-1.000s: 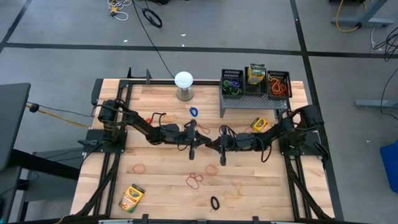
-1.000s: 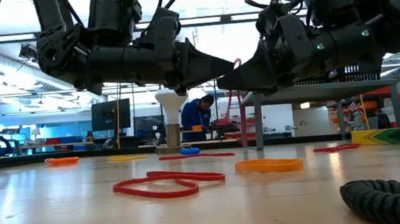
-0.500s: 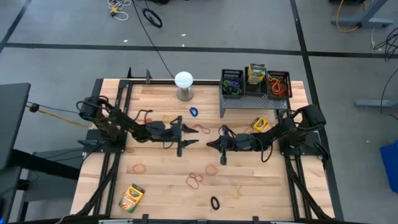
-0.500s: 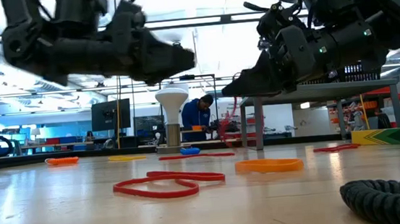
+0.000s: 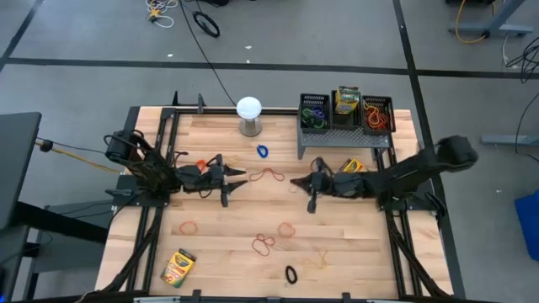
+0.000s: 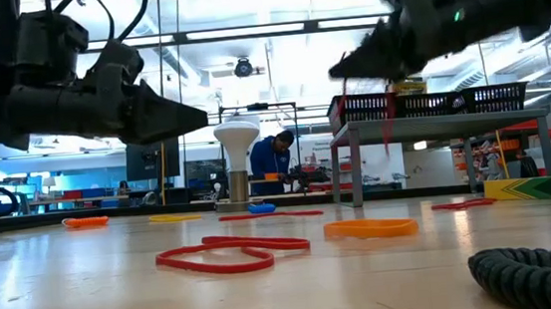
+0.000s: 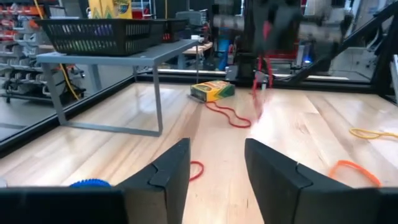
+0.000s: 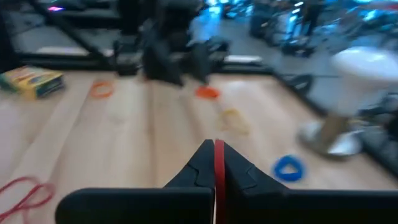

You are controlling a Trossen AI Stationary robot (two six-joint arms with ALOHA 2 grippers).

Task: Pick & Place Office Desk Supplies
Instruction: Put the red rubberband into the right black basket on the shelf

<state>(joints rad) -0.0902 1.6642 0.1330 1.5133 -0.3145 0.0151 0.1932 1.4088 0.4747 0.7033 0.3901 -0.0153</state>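
Note:
My right gripper (image 5: pixel 296 181) is above the table's middle, shut on a red rubber band (image 6: pixel 385 123). My left gripper (image 5: pixel 238 177) stands open and empty left of it, above the table; its fingers (image 7: pixel 166 171) are well apart. Another red band (image 5: pixel 271 175) lies flat between the two grippers. Loose bands lie on the wood: blue (image 5: pixel 263 151), orange (image 5: pixel 187 226), red (image 5: pixel 264 245), black (image 5: pixel 290 274). Crayon boxes lie at the near left (image 5: pixel 178 267) and by the riser (image 5: pixel 352 167). Three black mesh bins (image 5: pixel 346 114) stand on the riser. My right gripper pinches the red rubber band (image 8: pixel 219 158) between its two shut fingertips. The fingers reach about level toward the table's left side. The band hangs slack below them (image 6: pixel 385 123), clear of the table.
A white globe on a stand (image 5: pixel 248 114) is at the far middle. The grey riser (image 5: pixel 313 143) holds the bins at the far right. A person shows in the room beyond the table (image 6: pixel 274 157). Loose bands and a crayon box lie between the arms and the near edge.
The two grippers stood tip to tip at the table's middle with the red band between them. My left gripper has opened, let go and drawn back toward the table's left edge. My right gripper has risen and shifted toward the right and far side, carrying the band.

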